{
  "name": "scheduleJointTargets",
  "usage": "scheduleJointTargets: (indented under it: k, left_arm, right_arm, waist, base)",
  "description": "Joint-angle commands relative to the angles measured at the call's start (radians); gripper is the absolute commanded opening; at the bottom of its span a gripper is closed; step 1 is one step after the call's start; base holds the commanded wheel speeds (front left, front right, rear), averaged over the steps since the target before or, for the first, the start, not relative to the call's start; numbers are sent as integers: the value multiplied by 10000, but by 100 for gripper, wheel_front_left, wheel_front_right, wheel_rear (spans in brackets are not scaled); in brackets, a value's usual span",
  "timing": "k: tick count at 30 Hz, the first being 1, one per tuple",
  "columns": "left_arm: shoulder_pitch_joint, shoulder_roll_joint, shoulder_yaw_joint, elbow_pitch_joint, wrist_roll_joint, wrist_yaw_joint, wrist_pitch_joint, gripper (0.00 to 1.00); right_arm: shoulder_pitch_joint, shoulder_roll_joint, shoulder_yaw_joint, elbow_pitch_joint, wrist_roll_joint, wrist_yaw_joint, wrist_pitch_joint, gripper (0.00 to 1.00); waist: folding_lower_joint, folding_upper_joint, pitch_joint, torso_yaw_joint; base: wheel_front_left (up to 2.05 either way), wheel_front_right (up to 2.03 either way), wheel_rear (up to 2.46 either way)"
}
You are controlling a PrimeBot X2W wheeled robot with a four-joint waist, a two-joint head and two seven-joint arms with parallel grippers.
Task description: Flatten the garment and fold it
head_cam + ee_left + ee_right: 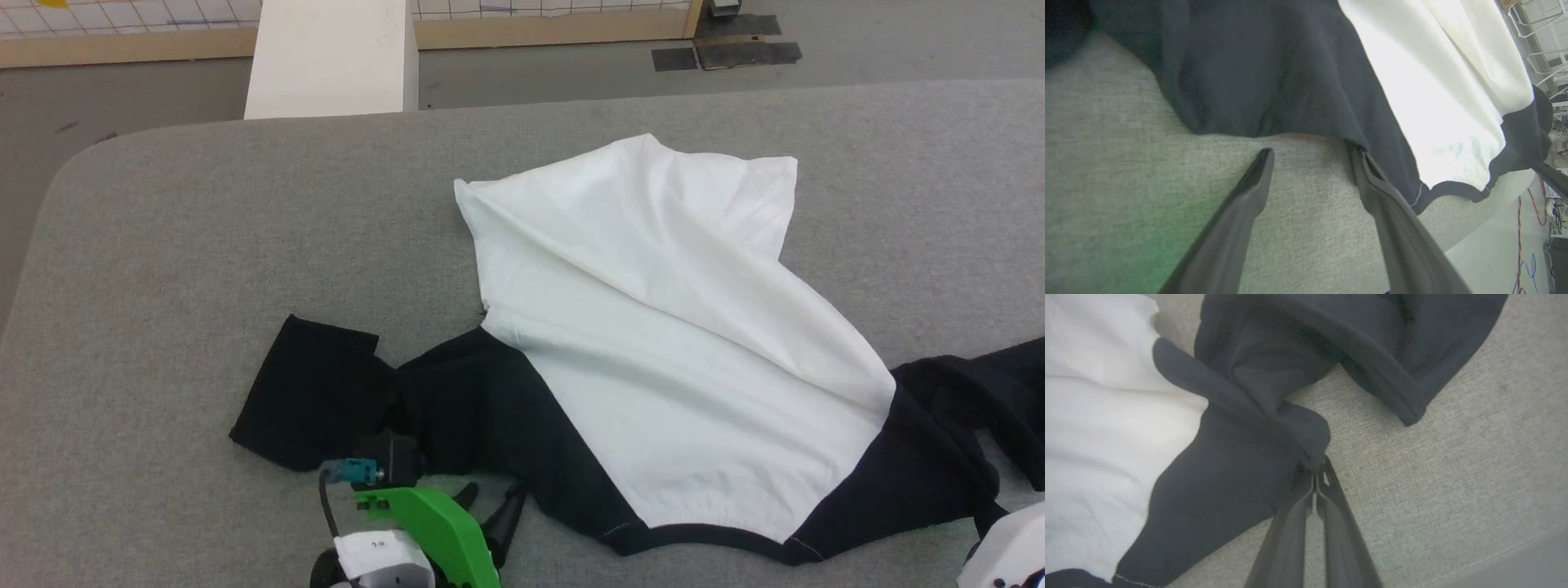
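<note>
The garment [653,327] lies rumpled on the grey table [204,245], its white body creased, with one black sleeve [314,392] spread at the left and black cloth bunched at the right [955,441]. My left gripper [490,502] stands open just before the black near edge [1257,81]. Only table shows between its fingers, and the right fingertip [1357,157] touches that hem. My right gripper [1318,467] is shut, its tips pinching a twisted fold of the garment's black cloth [1290,428] beside the white panel [1098,428].
The table's rounded far-left corner [90,155] and far edge border the floor. A white block [326,57] and dark floor mats [727,49] lie beyond. The table's near edge [1506,553] runs close to my right gripper. Cables [1535,204] lie on the floor.
</note>
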Motion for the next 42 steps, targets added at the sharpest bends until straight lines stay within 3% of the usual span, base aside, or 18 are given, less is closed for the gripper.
scheduleJointTargets:
  k: [1,16,23,34,42]
  left_arm:
    - [-78,-4,-66,3,-126,46,-7,100]
    - [26,137,184,-899,-624,440,-33,100]
    - [5,169,147,-659,-708,594,156,100]
    - [-821,471,-198,481,657,832,-754,100]
    - [-1165,956,-999,1570,1539,979,188,100]
  right_arm:
    - [-29,-12,13,35,35,-15,-90,0]
    - [14,-12,87,132,106,-15,-110,0]
    - [-73,-12,227,176,174,-15,-161,0]
    - [-199,-12,458,297,344,-15,-317,0]
    - [-289,-12,654,300,435,-15,-357,0]
  waist:
    - [0,-1,-13,-15]
    - [0,-1,-66,-30]
    - [0,-1,13,-78]
    - [0,-1,296,-150]
    - [0,-1,370,-242]
  base:
    - [0,0,0]
    - [0,0,0]
    - [0,0,0]
    - [0,0,0]
    - [0,0,0]
